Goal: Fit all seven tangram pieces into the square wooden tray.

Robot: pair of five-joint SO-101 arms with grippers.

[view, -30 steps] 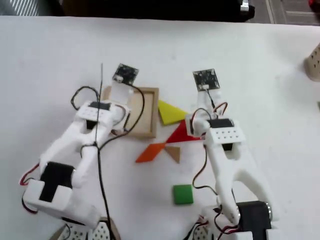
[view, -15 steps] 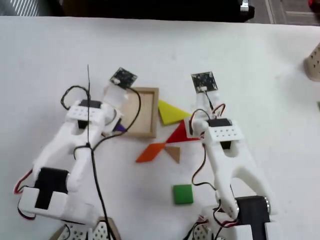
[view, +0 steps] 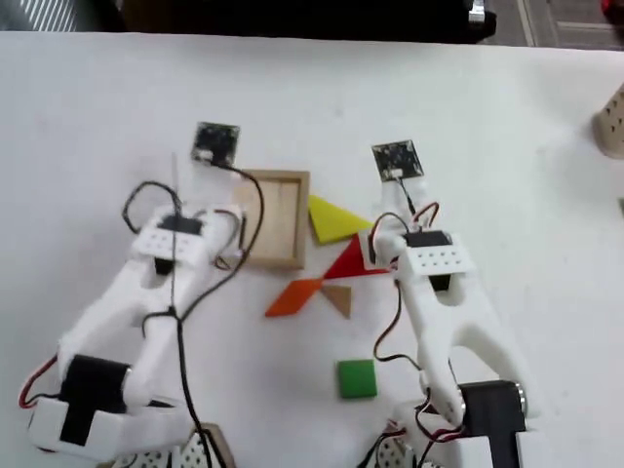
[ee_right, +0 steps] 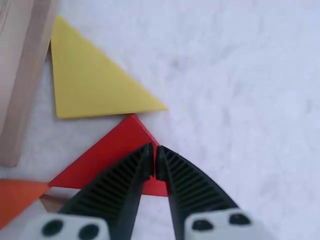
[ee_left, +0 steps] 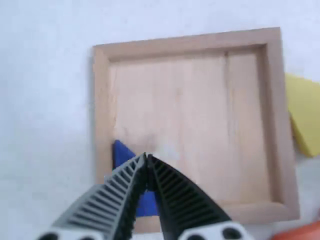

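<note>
The square wooden tray (ee_left: 101,105) lies open, with a blue piece (ee_left: 121,151) flat in one corner. My left gripper (ee_left: 147,159) hovers shut just over that blue piece, nothing held between its fingers. Seen from above, the tray (view: 291,259) sits left of centre, partly under the left arm. A yellow triangle (view: 333,219) and a red triangle (view: 351,263) lie to its right. My right gripper (ee_right: 154,149) is shut above the red triangle (ee_right: 107,160), next to the yellow triangle (ee_right: 92,82). An orange parallelogram (view: 294,295), a tan triangle (view: 339,298) and a green square (view: 357,378) lie nearer the front.
Both white arms (view: 444,312) reach in from the table's front edge, with black cables looping over the left one. A pale perforated object (view: 612,122) stands at the far right edge. The white table stretches bare behind the tray.
The left arm has drawn back and to the left, off the tray's middle toward its near left corner. The right arm and the loose pieces have stayed put.
</note>
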